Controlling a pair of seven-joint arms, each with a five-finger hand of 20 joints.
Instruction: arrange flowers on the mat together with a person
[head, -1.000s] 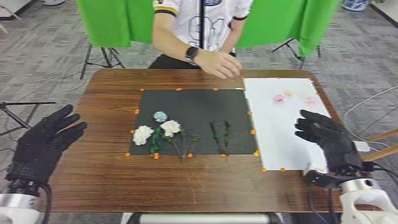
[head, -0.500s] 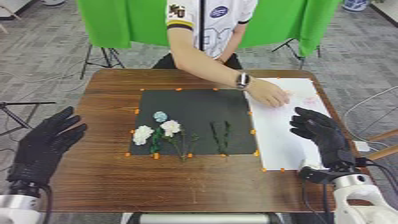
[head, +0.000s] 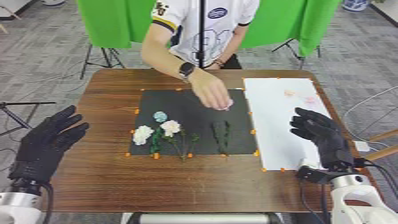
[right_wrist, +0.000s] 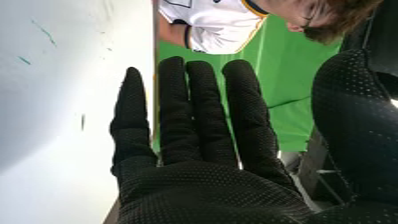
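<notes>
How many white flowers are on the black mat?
2. One white flower is near the left edge of the black mat; the other white flower is just right, slightly farther out.

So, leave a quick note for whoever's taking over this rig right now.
Left robot hand: open, at the table's left side.
Right robot hand: open, by the white sheet.
Person's hand: over the black mat, holding something small and pink, probably a bloom.
Done: two white blooms and a pale blue bloom lie on the mat's left part.
Left: pinkish blooms on the sheet, likely for the bare green stems on the mat.
</notes>
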